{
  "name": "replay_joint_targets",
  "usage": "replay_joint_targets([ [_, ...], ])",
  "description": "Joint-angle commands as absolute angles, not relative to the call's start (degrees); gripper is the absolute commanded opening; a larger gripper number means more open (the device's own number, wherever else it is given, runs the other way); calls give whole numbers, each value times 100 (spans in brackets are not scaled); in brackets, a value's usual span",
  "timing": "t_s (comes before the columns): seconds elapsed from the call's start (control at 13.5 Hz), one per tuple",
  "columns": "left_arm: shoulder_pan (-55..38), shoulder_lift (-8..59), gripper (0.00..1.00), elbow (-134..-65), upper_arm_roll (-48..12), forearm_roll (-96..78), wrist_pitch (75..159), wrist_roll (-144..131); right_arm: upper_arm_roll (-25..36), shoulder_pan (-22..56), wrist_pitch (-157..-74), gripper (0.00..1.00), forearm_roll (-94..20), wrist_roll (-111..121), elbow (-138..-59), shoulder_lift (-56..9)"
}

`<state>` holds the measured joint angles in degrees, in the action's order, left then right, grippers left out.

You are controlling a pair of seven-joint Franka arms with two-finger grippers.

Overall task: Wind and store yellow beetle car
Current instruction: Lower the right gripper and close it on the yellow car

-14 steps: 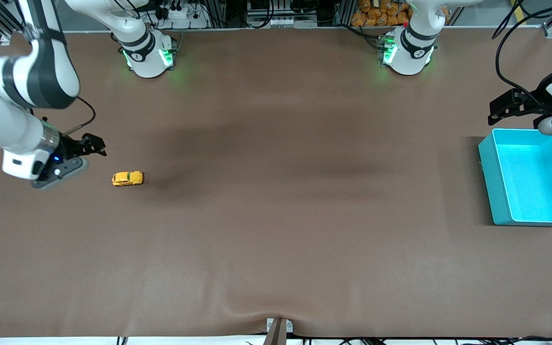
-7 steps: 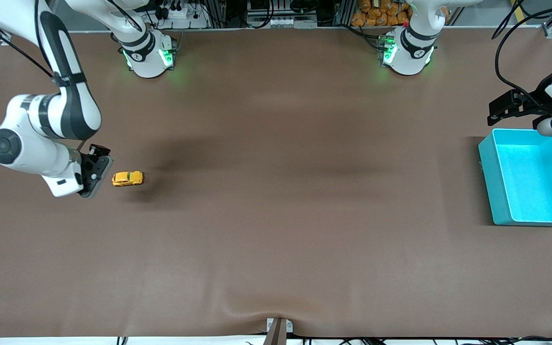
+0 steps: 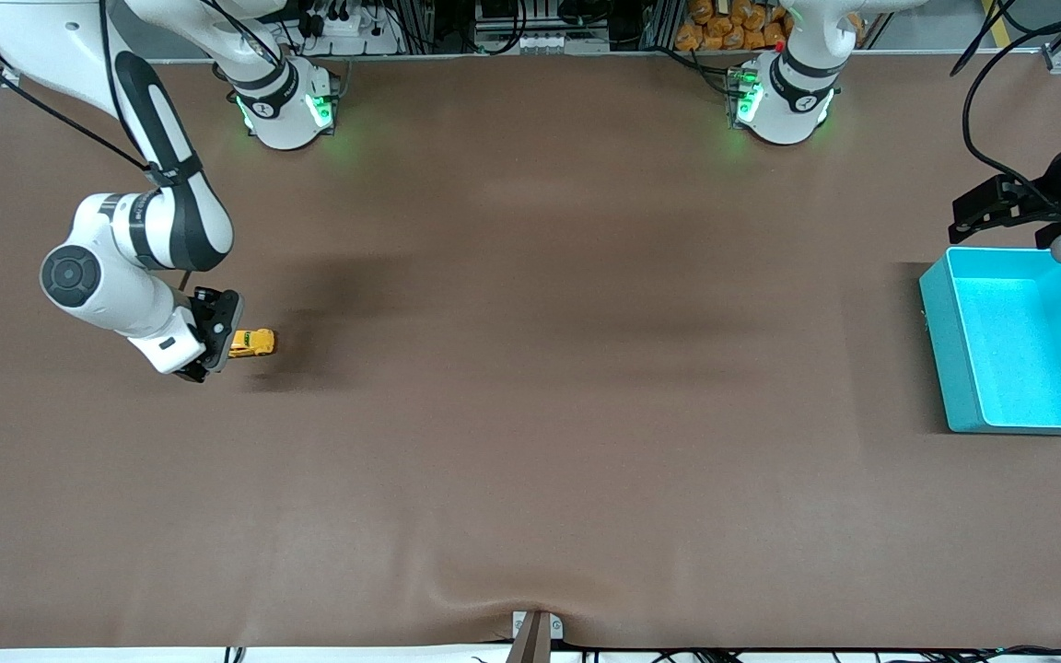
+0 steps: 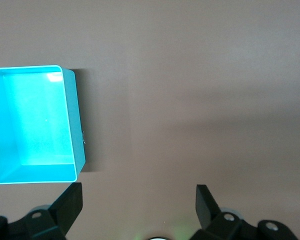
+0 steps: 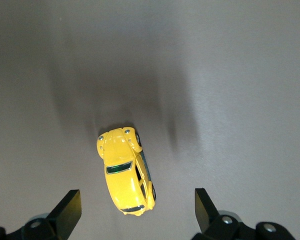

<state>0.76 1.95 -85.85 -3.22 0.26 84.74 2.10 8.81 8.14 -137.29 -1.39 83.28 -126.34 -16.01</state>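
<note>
The yellow beetle car (image 3: 252, 343) sits on its wheels on the brown desk (image 3: 530, 414), toward the right arm's end and well apart from the turquoise bin (image 3: 950, 368) at the left arm's end. The right gripper (image 3: 214, 343) hangs just over the car's end that faces the right arm's end of the desk, partly covering it in the front view. In the right wrist view the car (image 5: 126, 170) lies between the two dark fingers (image 5: 206, 205), its length nearly square across the line that joins them, and the jaws stand wide apart with nothing held. The step in hand looks like the approach for the first grasp: the car is not yet gripped, not yet wound, and the bin is empty. The next move, as I judge it, calls for the right gripper to settle lower and centre over the rounded body, perhaps with a small turn of the wrist so the jaws close squarely on the car's sides, not on its nose or tail. The body is small and smooth, so an off-centre pinch could squirt it sideways or roll it away on its wheels. The left gripper (image 3: 1000, 204) waits near the bin's edge farthest from the front camera, its jaws also wide apart and empty; the left wrist view looks down on the bin (image 4: 72, 125) and bare desk.
</note>
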Motion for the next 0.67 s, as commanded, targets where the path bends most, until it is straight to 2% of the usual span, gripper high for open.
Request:
replay_joint_targets([
  [0.0,88,167,100,-8569,-334,-18,8429,149,870,809,-13992,100,-176,8963,-12866,-1564],
  [0.37,88,158,100,-8561,-334,-9,8429,123,879,765,-14607,100,-176,9272,-13201,-1635],
  [0.52,79,158,100,-8561,-334,-9,8429,114,879,747,-14660,98,-193,9273,-13210,-1722],
  [0.59,88,158,100,-8561,-334,-9,8429,114,879,730,-14660,93,-237,9272,-13210,-1757],
])
